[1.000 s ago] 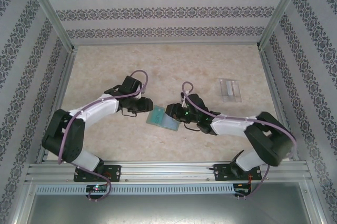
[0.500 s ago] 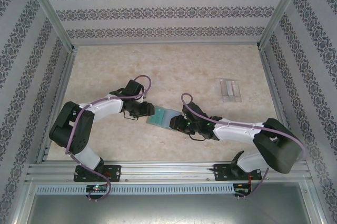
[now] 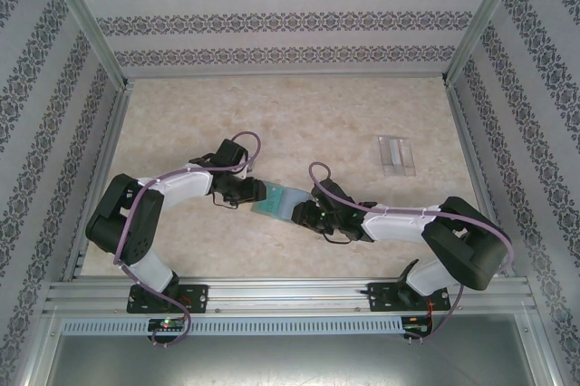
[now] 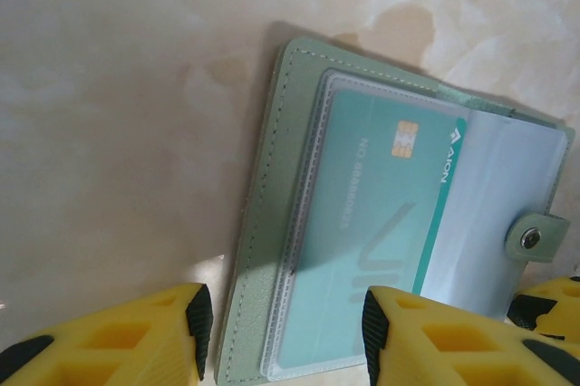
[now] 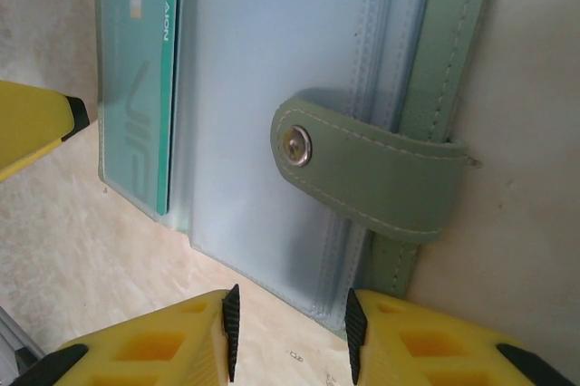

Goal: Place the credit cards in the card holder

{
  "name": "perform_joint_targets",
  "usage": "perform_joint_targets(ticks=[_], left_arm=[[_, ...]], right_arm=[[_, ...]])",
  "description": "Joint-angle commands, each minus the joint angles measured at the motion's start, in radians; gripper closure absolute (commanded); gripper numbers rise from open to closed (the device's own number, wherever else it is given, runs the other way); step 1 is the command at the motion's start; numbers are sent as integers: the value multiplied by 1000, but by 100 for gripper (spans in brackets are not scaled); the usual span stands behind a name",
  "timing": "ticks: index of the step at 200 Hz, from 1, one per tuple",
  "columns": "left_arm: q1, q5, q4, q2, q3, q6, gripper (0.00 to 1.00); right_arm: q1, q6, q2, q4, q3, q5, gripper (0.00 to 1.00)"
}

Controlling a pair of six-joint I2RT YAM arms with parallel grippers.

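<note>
Mottled beige tabletop (image 3: 317,114) carries a stitched sage-green card holder (image 3: 279,202).

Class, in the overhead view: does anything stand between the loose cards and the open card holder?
No object lies on the table between the credit cards and the card holder; only the right gripper, at the holder's right edge, sits on that side.

Bright diffuse light, soft shadows beside the card holder (image 4: 263,223)

The left end effector (image 3: 253,192) and right end effector (image 3: 305,212) have lowered close around the card holder (image 3: 279,202).
</note>
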Motion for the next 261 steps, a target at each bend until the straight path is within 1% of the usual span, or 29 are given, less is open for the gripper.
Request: perform_joint_targets(ticks=[1,35,49,63,83,135,175,222,261], left_arm=[[-15,3,7,-19,-17,-8,51],[-15,13,9,0,-11,-12,51],[-17,25,20,-4,-14,-17,54],[-18,29,22,-3,-11,-16,56],[-20,33,5,1,4,-12,56],[-23,42,4,21,6,-9,56],[-23,40,5,23,4,-5,57],[-22,43,13,28,-5,-7,57],[-24,43,19,28,-9,-11,58]], right_arm=[[-2,21,-13,-17,15,29,61],[-2,20,-44,-91,32,67,58],[3,21,-63,-122,42,85,57],[4,9,-70,-126,48,98,57],[4,14,-53,-123,65,94,57],[4,47,26,-70,88,57,62],[1,48,58,-61,98,46,62],[3,38,62,-70,113,37,72],[2,43,74,-65,112,32,74]])
